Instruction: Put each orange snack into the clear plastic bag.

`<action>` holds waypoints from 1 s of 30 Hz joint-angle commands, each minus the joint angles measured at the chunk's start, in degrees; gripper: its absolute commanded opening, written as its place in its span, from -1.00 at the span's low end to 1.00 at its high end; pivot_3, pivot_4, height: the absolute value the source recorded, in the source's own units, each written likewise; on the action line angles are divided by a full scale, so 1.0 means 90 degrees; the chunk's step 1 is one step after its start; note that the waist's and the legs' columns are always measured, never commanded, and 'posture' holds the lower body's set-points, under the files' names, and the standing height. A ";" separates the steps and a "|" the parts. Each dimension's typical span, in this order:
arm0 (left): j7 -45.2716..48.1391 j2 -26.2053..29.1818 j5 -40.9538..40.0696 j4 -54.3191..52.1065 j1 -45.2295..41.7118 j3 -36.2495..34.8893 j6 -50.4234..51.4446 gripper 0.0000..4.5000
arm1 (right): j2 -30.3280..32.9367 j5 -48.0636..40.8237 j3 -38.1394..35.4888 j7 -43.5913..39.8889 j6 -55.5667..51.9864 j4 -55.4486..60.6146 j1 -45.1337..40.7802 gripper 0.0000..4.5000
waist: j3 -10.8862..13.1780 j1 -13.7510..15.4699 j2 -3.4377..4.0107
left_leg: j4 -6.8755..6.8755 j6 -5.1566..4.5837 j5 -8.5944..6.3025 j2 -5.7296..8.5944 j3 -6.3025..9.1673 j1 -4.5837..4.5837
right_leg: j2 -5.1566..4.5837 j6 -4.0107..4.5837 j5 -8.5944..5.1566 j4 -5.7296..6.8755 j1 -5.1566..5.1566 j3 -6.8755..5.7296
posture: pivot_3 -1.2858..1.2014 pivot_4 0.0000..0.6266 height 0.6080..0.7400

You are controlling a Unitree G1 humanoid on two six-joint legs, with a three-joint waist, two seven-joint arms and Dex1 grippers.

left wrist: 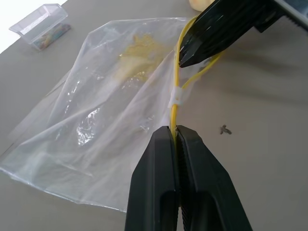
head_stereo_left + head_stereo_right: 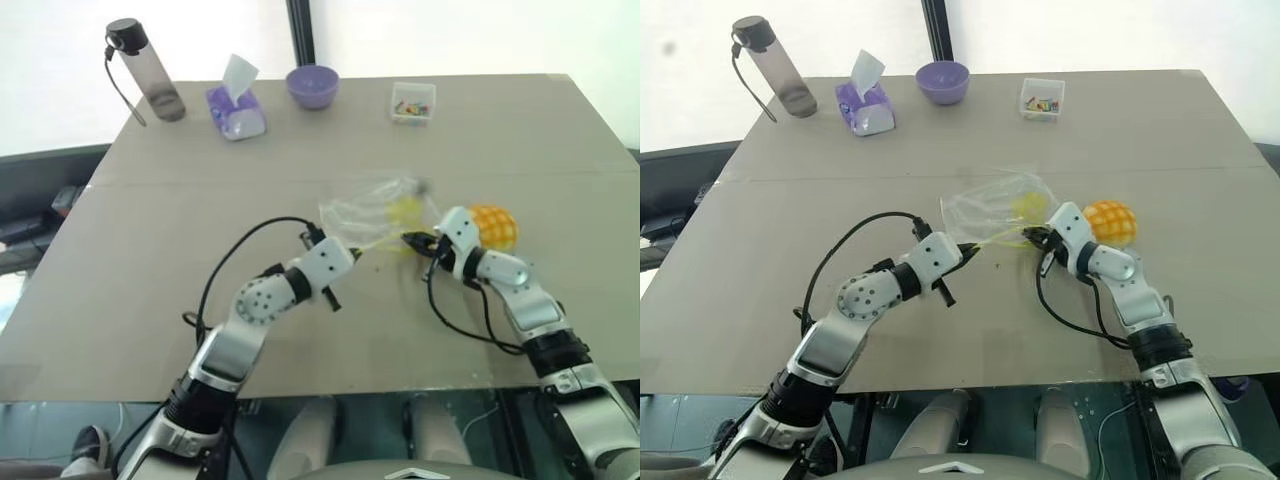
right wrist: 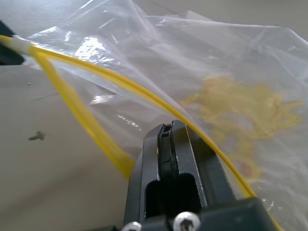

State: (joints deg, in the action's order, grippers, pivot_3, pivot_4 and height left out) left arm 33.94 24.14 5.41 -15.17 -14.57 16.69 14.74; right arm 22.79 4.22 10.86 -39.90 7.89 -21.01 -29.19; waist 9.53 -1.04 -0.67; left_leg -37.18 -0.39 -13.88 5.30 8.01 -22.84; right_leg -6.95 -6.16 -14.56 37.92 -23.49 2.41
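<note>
L gripper pinching the bag's yellow drawstring, R gripper shut inside its loop, mid-table.

L gripper [image 1: 175,132] pressed on one end of the drawstring; R gripper [image 3: 166,130] shut between the loop's two strands. Bag [image 2: 375,205] lies flat btwn them; snack [image 2: 495,225] sits just beside R gripper, outside the bag. To do it well: pull the two lips apart gently, w/o slipping, so the mouth gapes toward the snack.
</note>
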 commanded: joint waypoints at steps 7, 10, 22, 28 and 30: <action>-0.0006 -0.0217 -0.0088 -0.0514 0.0109 0.0119 0.0170 -1.00 | 0.0097 0.2205 0.1111 0.1587 0.1668 -0.1156 -0.1187 -0.39 | 0.0000 -0.0017 0.0000 | 0.0000 0.0001 0.0000 0.0001 -0.0006 0.0002 | 0.0003 0.0000 0.0000 0.0004 -0.0003 0.0005 | 0.03 -0.52 1.00; -0.0068 -0.0246 -0.0067 -0.0459 0.0051 0.0062 0.0178 -1.00 | 0.0069 0.2472 0.1166 0.2036 0.2052 -0.1294 -0.1312 0.21 | -0.0001 -0.0023 0.0000 | 0.0000 0.0000 0.0000 0.0000 -0.0007 0.0002 | 0.0003 0.0000 0.0000 0.0003 -0.0003 0.0007 | 0.03 -0.52 1.00; -0.0840 -0.0997 -0.0636 -0.0205 -0.0007 -0.0809 0.0747 -1.00 | 0.0624 0.2303 0.0685 0.2489 0.2664 -0.0537 -0.0781 0.98 | 0.0000 -0.0114 -0.0001 | -0.0003 0.0000 0.0000 0.0001 -0.0005 0.0000 | 0.0000 0.0000 0.0000 0.0001 -0.0002 0.0008 | 0.03 -0.52 1.00; -0.0802 -0.0960 -0.0527 -0.0058 -0.0063 -0.0661 0.0522 -1.00 | 0.0791 0.0417 -0.0270 0.1610 0.1347 0.0862 0.0441 0.98 | 0.0000 -0.0112 -0.0001 | -0.0002 0.0000 0.0000 0.0000 -0.0006 0.0001 | 0.0003 0.0000 0.0000 0.0002 0.0000 0.0008 | 0.03 -0.52 1.00; -0.0754 -0.0954 -0.0514 -0.0073 -0.0028 -0.0563 0.0469 -1.00 | 0.0670 -0.0449 -0.0750 0.1433 0.0464 0.1438 0.0843 0.98 | -0.0001 -0.0112 -0.0001 | -0.0003 -0.0001 0.0000 -0.0002 -0.0011 0.0002 | 0.0002 -0.0001 0.0000 0.0003 0.0001 0.0015 | 0.03 -0.52 1.00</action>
State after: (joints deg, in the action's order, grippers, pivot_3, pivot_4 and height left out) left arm 26.78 15.56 0.96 -14.59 -14.70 11.11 20.44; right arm 29.06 5.89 7.62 -25.94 16.40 -12.98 -21.64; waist 9.53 -2.04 -0.68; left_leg -37.20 -0.40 -13.88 5.28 7.93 -22.81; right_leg -6.93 -6.16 -14.55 37.95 -23.48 2.53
